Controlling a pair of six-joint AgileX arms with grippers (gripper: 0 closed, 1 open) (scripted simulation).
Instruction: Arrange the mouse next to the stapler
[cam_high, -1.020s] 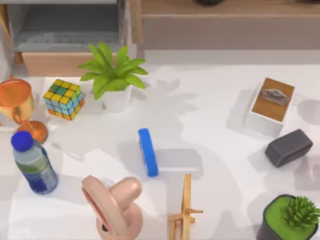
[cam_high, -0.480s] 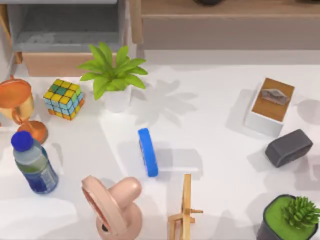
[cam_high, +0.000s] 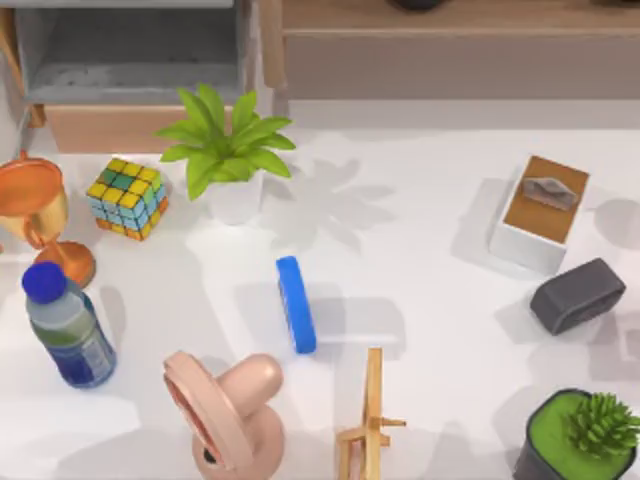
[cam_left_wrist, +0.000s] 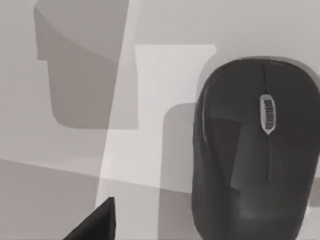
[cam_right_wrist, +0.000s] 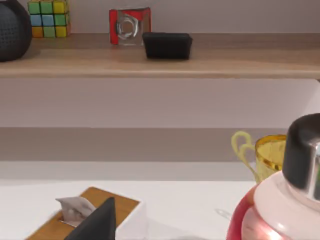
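A dark grey rounded block, not the mouse, lies near the table's right edge, just in front of the white box. The blue stapler (cam_high: 296, 304) lies at the table's middle, its long side running front to back, far left of that block. In the left wrist view a dark grey mouse (cam_left_wrist: 257, 150) with a scroll wheel lies close below the camera, and a dark tip of my left gripper (cam_left_wrist: 95, 226) shows beside it, apart from it. A dark tip of my right gripper (cam_right_wrist: 99, 223) shows in the right wrist view, in front of the white box (cam_right_wrist: 87, 212).
A white box with brown top (cam_high: 541, 213) stands behind the dark grey block and a potted plant in a dark pot (cam_high: 583, 436) in front of it. A thin wooden stand (cam_high: 370, 418) and a pink object (cam_high: 228, 410) sit in front of the stapler. Plant (cam_high: 231, 158), cube (cam_high: 127, 197), goblet (cam_high: 36, 217) and bottle (cam_high: 67, 326) fill the left.
Shadows on the table have shifted. The dark grey block, the stapler and the other objects lie where they were.
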